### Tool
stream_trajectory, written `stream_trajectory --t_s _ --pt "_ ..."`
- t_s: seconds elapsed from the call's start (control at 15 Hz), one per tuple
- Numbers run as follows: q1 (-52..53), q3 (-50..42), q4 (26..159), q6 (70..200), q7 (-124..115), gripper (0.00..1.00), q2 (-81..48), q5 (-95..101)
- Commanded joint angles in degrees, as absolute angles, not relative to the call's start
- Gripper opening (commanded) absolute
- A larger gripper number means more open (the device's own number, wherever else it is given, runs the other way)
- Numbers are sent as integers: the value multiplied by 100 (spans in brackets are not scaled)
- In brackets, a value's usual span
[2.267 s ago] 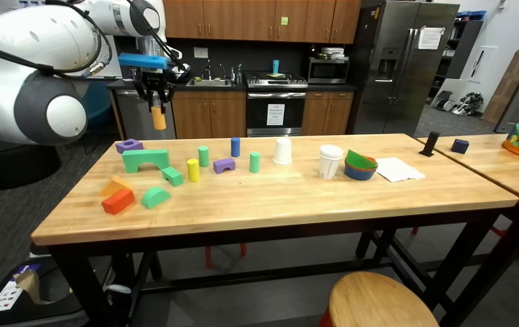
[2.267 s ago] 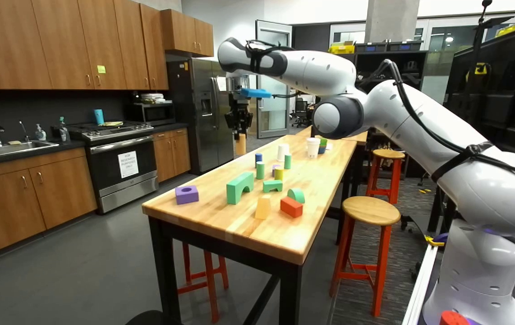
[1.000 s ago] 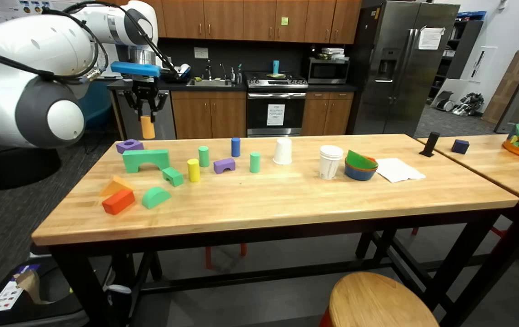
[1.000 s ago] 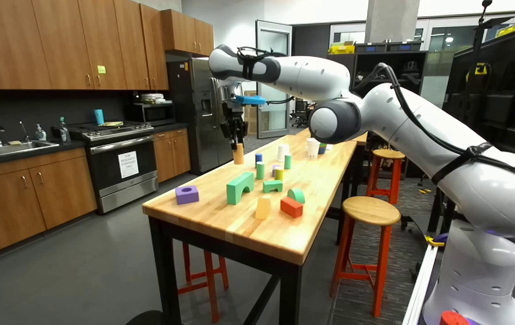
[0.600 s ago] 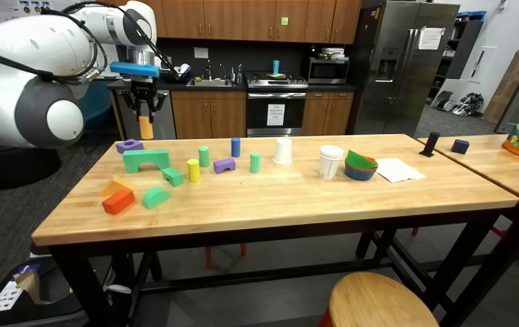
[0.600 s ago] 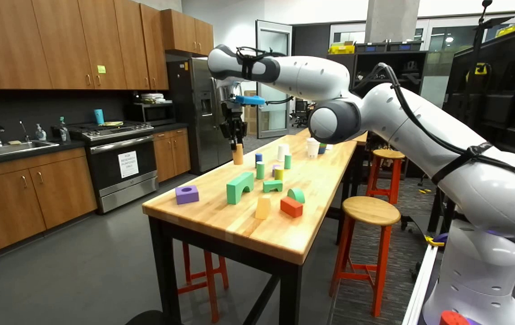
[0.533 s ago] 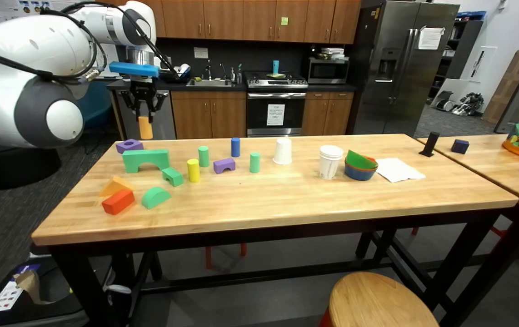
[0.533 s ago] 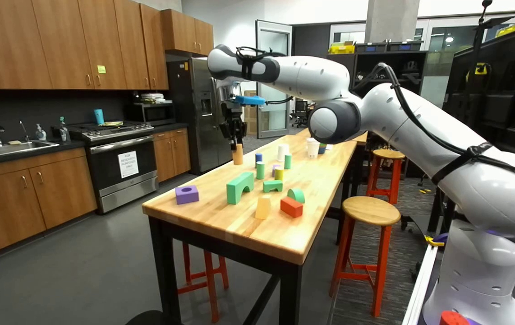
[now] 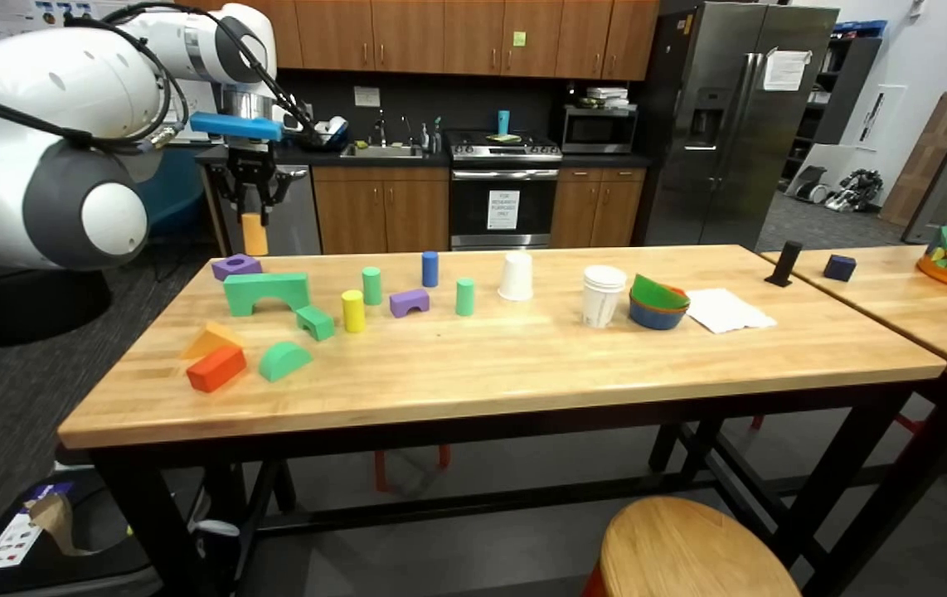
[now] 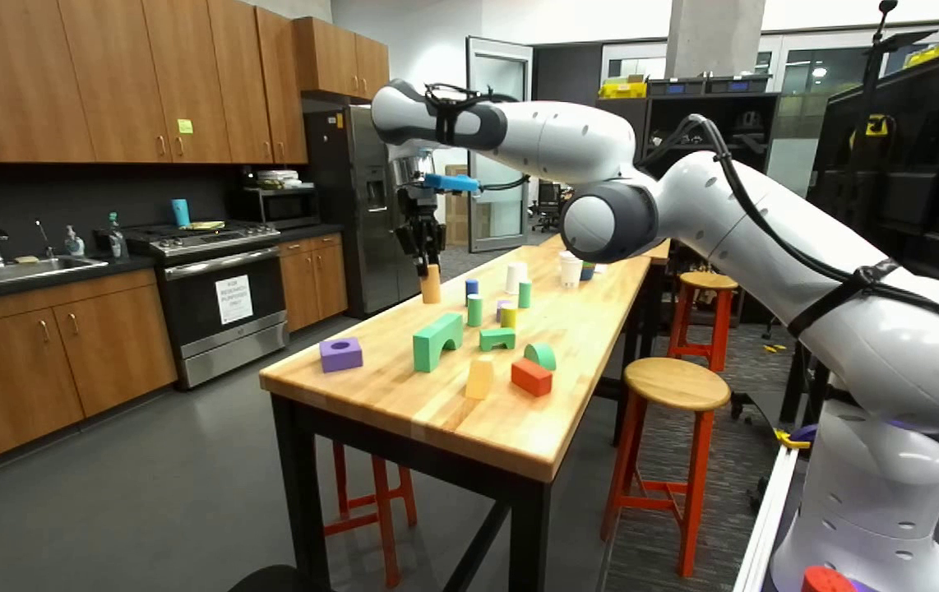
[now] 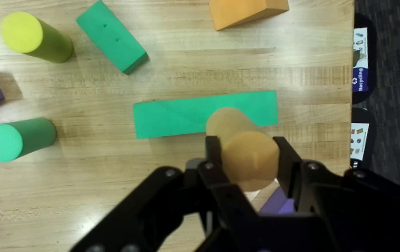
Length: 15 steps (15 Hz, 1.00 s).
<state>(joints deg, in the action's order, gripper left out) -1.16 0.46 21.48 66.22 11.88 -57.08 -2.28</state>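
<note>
One black gripper [image 11: 248, 154] is clenched on an orange cylinder [image 9: 255, 235], which it holds nearly upright and clear of the wooden table [image 9: 523, 365]. In the wrist view the orange cylinder hides part of a long green arch [image 11: 172, 119], which stands on the table. Close to the arch, but apart from it, sit a purple block with a round hole [image 10: 341, 358] and a smaller green bridge [image 9: 315, 322]. Near the table's end is an orange wedge [image 9: 212, 337] just beside a red block [image 9: 216, 369], with a green half-round [image 9: 284, 361] near them. Farther along stand a yellow cylinder [image 9: 353, 312], a green cylinder [image 9: 371, 286], a blue cylinder [image 9: 429, 270] and a second green cylinder [image 9: 464, 297], with a small purple bridge [image 9: 410, 301] among them. Beyond those are an upturned white cup [image 9: 516, 278], stacked white cups [image 9: 601, 298], a blue bowl [image 9: 656, 317] holding green and orange pieces [image 9: 653, 292], and a white sheet [image 9: 729, 311].
</note>
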Motion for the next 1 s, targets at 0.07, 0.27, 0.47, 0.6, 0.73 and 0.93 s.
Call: stream_trajectory --t_s 0.07,0.27,0.47,0.6,0.73,0.93 --pt "-34 78 2009 6490 1196 15 -5753 -128" --pt "-129 213 1986 6594 859 15 -5768 -381" --pt "-200 304 2003 6780 435 15 -5750 -570" --pt "-184 298 2054 6899 342 15 -5737 -555" --pt "-147 271 2051 6958 357 15 -5759 -480" --pt "-91 228 2070 6937 361 15 -5755 -407"
